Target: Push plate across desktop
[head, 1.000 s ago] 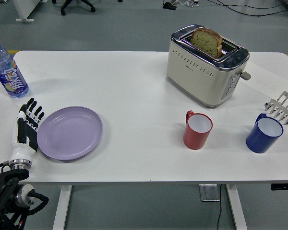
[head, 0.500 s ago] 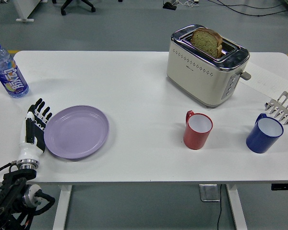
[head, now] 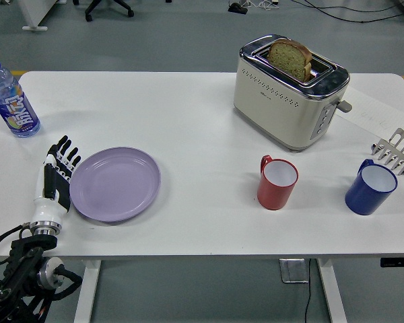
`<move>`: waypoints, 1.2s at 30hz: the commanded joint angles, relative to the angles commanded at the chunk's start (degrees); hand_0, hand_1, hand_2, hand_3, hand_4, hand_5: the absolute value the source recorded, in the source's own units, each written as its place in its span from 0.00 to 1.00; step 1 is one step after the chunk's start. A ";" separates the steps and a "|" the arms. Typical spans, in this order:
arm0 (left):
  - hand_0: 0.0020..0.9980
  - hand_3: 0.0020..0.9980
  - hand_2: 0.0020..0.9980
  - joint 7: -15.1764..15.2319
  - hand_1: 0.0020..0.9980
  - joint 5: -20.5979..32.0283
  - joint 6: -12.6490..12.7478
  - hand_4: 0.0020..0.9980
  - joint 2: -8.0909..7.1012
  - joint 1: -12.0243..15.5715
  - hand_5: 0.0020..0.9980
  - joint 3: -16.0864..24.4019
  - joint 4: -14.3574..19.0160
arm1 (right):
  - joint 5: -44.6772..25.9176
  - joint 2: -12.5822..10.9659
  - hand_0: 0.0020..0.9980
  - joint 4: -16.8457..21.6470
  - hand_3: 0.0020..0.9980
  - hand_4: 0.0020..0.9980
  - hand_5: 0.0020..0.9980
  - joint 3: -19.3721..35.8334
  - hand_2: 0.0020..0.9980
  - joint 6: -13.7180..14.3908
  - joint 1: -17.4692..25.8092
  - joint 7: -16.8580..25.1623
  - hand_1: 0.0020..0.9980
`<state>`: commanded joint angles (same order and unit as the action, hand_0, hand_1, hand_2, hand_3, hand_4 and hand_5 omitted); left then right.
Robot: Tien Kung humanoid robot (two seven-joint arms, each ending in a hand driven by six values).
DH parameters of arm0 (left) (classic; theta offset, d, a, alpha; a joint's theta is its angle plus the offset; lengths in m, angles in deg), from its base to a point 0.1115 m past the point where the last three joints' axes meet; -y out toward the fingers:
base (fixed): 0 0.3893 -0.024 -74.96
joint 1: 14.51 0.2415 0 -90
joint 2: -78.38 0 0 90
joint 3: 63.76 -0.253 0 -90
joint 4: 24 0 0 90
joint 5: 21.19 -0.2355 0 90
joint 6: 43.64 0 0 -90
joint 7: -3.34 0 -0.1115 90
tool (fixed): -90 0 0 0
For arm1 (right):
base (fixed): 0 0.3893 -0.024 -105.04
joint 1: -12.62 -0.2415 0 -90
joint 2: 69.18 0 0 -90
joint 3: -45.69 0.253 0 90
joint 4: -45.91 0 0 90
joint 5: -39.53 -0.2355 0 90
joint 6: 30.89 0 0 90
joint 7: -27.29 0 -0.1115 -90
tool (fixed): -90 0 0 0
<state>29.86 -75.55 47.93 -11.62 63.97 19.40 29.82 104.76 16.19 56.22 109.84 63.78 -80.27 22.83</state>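
Note:
A lilac plate (head: 116,184) lies flat on the white table (head: 195,128), left of centre. My left hand (head: 56,178) stands on edge against the plate's left rim, its fingers straight, spread and pointing away from me, holding nothing. The black left arm comes up from the lower left corner. My right arm does not show.
A water bottle (head: 11,99) stands at the far left. A cream toaster (head: 289,91) with a bread slice sits at the back right. A red mug (head: 277,182) and a blue mug (head: 371,188) stand right of the plate, and a metal rack (head: 395,151) lies at the right edge.
My left hand has slid to the right along the table, pushing the plate the same way by a short stretch. Nothing else has moved.

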 joint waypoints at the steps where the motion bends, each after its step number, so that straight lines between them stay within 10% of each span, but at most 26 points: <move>1: 0.88 0.89 0.96 0.02 0.91 0.01 0.01 0.51 0.00 -0.11 1.00 -0.15 -0.13 | -0.03 -0.01 0.61 0.00 0.63 0.13 0.36 -0.05 0.64 -0.01 -0.03 0.02 0.55; 36: 0.88 0.89 0.96 0.27 0.91 0.18 -0.31 0.50 0.00 -3.32 1.00 -7.63 -1.71 | -0.05 -0.01 0.61 0.00 0.63 0.13 0.35 -0.39 0.63 -0.13 -0.46 0.15 0.55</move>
<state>30.13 -75.37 47.62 -11.62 60.65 11.77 28.12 104.70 16.18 56.22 109.45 63.65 -80.73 22.98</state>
